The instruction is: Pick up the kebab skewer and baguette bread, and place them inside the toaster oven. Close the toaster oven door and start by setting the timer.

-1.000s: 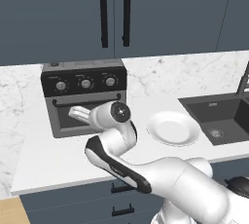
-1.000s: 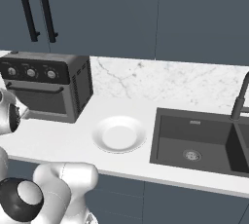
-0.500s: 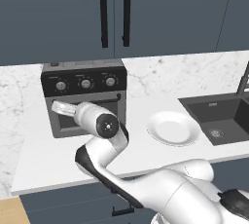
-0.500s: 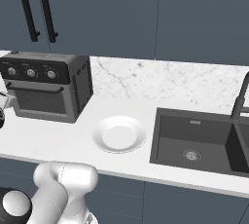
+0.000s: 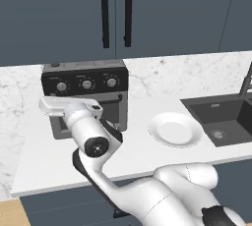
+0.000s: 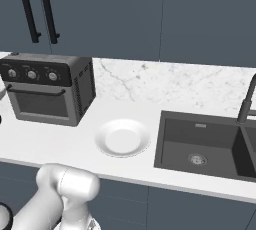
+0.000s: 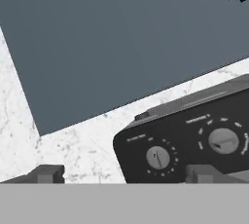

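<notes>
The toaster oven [image 5: 86, 97] stands on the counter with the toaster oven door [image 6: 36, 103] shut, its black bar handle [image 6: 35, 92] running under the knob panel. My gripper [image 7: 125, 174] is open with nothing between its tips. It sits low in front of the oven's left end and looks up at the black panel, where the left knob [image 7: 158, 157] and the middle knob [image 7: 223, 140] show. In the left base view the white hand [image 5: 66, 106] lies across the oven's front left. The kebab skewer and the baguette bread are out of view.
A white plate [image 5: 174, 129] lies bare on the counter to the right of the oven. A dark sink [image 6: 200, 144] with a faucet [image 6: 247, 99] is further right. Dark cabinets with black handles [image 5: 115, 14] hang above.
The arm has swung to the left, carrying the hand across the oven's front toward its left end. The elbow has dropped lower and the arm has slid off the left of the right base view.
</notes>
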Robot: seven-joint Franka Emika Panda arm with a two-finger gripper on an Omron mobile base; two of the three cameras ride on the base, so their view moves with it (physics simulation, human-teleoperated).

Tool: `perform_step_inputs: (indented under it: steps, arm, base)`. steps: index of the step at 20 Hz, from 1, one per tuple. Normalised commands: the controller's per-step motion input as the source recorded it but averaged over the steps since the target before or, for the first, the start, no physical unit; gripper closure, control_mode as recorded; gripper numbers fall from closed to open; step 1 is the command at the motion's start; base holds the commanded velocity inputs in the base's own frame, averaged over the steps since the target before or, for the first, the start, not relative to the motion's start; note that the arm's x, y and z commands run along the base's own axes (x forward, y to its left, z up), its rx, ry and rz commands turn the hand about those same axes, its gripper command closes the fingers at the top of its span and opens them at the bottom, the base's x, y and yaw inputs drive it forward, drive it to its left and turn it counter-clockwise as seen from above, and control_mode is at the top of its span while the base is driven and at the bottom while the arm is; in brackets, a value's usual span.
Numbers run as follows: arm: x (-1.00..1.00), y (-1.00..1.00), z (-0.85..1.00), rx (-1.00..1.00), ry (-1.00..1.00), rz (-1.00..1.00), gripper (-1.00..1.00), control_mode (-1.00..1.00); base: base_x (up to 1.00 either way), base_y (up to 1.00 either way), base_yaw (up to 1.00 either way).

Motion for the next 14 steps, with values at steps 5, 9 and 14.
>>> perform_step_inputs:
  steps: [5,9,14]
  arm:
    - [0.0,0.0,0.12,-0.01,0.0,-0.02,-1.0,-1.0]
    - [0.0,0.0,0.0,-0.1,0.02,-0.22,-1.0,-1.0]
    - [0.0,0.0,-0.03,-0.12,0.02,-0.13,-1.0,-1.0]
  base:
    - [0.0,0.0,0.0]
    - [0.0,0.0,0.0]
    - [0.0,0.0,0.0]
